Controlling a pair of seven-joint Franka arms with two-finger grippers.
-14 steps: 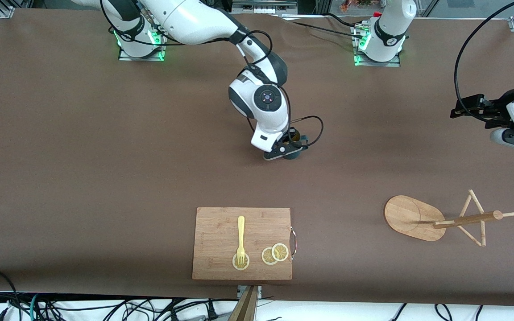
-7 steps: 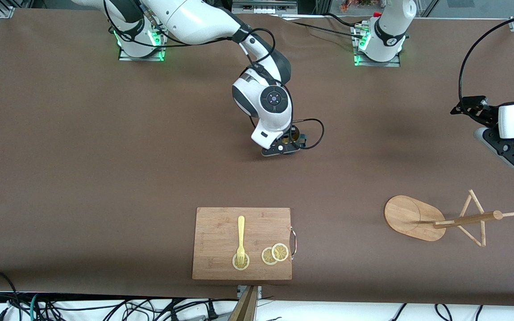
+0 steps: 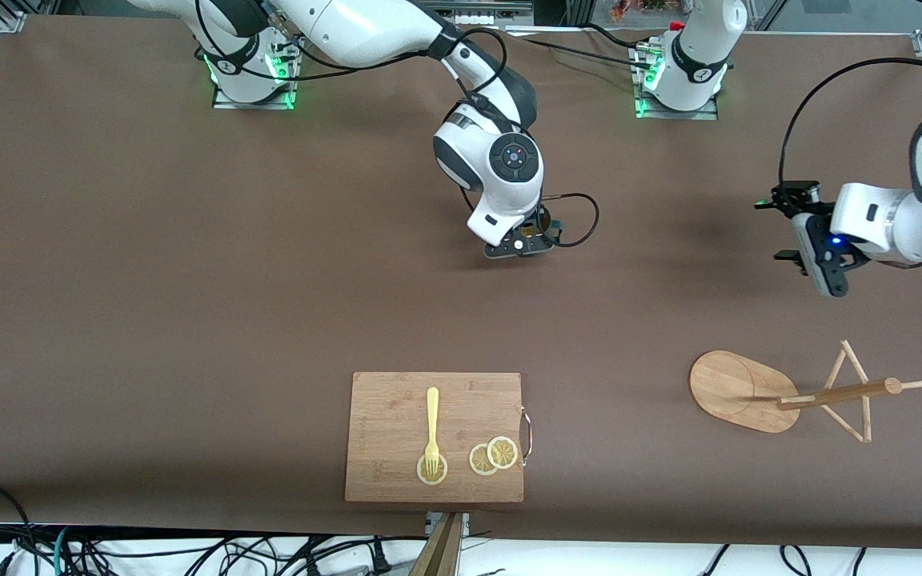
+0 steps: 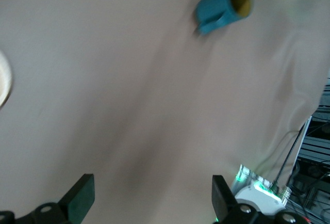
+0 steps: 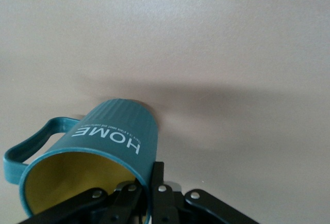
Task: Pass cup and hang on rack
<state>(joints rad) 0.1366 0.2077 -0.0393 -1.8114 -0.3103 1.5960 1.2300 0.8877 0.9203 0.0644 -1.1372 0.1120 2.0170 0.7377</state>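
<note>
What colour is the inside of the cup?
Mustard yellow inside the teal cup; it shows best in the right wrist view.

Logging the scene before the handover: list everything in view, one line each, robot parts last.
cup: one, teal outside, yellow inside, tilted, held above the table's middle.
rack: one, light wood, toward the left arm's end of the table.
cutting board: one, wooden, at the table's edge nearest the front camera.
fork: one, yellow, on the cutting board.
lemon slices: three, yellow, on the cutting board, one under the fork's tines.
table: one, brown.
right gripper: shut on the cup's rim.
left gripper: open, empty, over the table at the left arm's end.
</note>
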